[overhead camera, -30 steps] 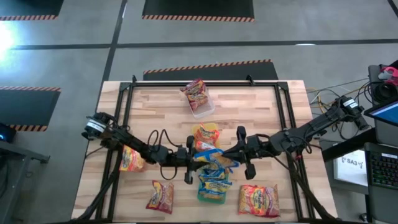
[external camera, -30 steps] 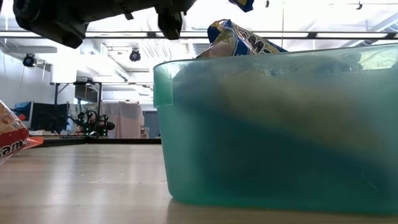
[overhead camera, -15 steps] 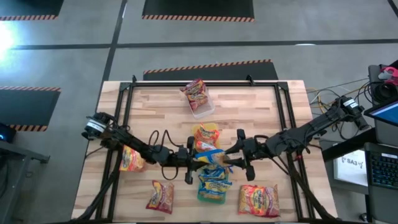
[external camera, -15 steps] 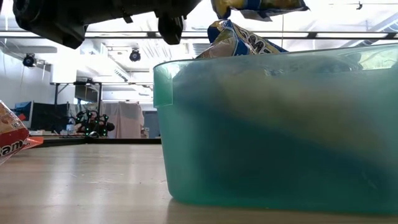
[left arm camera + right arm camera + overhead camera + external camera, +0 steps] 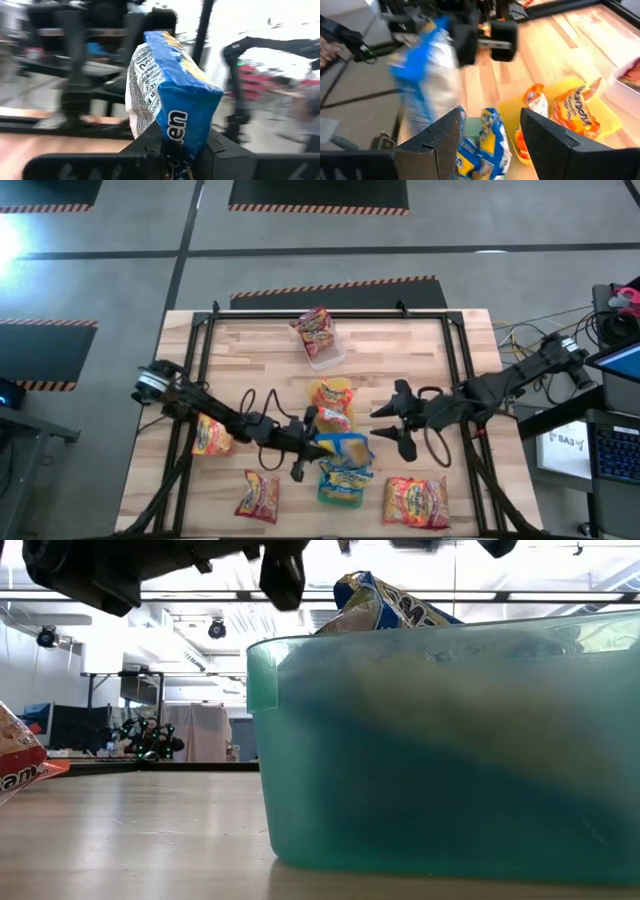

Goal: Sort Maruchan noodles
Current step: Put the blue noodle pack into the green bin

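Observation:
My left gripper is shut on a blue and yellow Maruchan packet, which hangs in the air over the far end of the green tray. More blue packets lie in that tray. My right gripper stands open in the air to the packet's right, with nothing between its fingers. The yellow tray holds orange packets. The clear tray holds a red packet. My left gripper pinches one end of the blue packet between its two fingers. The fingers come roughly level from the table's left side. The packet sticks out past the fingertips toward the table's right, clear of the tray below.
Loose packets lie on the wooden table: an orange one at the left, a red one near the front left and a red one near the front right. A black frame borders the table. The green tray's wall fills the low view.
My right gripper has opened, let go of the blue packet and drawn back toward the table's right edge, tipping its fingers. The packet stays in my left gripper, whose wrist has rolled, turning the packet with it.

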{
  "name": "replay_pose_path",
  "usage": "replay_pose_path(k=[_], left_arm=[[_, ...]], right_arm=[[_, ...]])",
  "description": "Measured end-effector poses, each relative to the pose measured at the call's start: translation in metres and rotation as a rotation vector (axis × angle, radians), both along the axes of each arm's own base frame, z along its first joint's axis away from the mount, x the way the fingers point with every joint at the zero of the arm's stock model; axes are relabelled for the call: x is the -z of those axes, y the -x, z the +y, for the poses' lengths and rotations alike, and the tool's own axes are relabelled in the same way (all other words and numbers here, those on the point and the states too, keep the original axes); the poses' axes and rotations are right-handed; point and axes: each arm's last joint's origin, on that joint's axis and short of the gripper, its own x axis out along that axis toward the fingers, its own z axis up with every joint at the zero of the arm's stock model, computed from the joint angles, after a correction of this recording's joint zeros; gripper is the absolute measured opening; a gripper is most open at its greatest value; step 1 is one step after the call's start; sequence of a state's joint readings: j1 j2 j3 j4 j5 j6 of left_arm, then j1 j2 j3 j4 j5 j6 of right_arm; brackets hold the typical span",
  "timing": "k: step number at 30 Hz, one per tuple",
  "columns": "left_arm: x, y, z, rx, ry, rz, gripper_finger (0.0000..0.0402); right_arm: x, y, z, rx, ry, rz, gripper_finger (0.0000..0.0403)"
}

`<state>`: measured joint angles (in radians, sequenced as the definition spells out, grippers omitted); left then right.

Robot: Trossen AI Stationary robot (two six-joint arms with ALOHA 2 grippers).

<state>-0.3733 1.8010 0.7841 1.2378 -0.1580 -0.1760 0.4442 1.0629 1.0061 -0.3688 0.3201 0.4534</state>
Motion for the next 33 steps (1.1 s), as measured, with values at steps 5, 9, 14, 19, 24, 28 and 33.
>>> replay_pose_path(k=[5,9,14,19,24,28,33], left_arm=[[-0.001,0.002,-0.005,0.137,0.067,0.014,0.0037],[-0.003,0.004,-0.011,0.266,0.121,0.031,0.0037],[0.005,0.006,-0.019,0.324,0.151,0.143,0.0037],[0.011,0.006,-0.021,0.316,0.183,0.221,0.0037],[0.019,0.006,-0.022,0.313,0.222,0.321,0.0037],[0.024,0.007,-0.023,0.304,0.252,0.395,0.0037],[0.026,0.007,-0.024,0.269,0.211,0.388,0.0037]], right_arm=[[0.001,-0.006,0.003,0.002,0.030,0.059,0.0184],[-0.001,-0.008,0.003,0.025,0.048,0.063,0.0183],[0.000,-0.008,0.003,0.027,0.051,0.069,0.0183],[0.004,-0.007,0.002,0.047,0.041,0.082,0.0183],[0.008,-0.007,0.001,0.099,0.045,0.091,0.0181],[0.007,-0.007,0.000,0.116,0.047,0.087,0.0180],[0.007,-0.007,0.000,0.116,0.046,0.087,0.0181]])
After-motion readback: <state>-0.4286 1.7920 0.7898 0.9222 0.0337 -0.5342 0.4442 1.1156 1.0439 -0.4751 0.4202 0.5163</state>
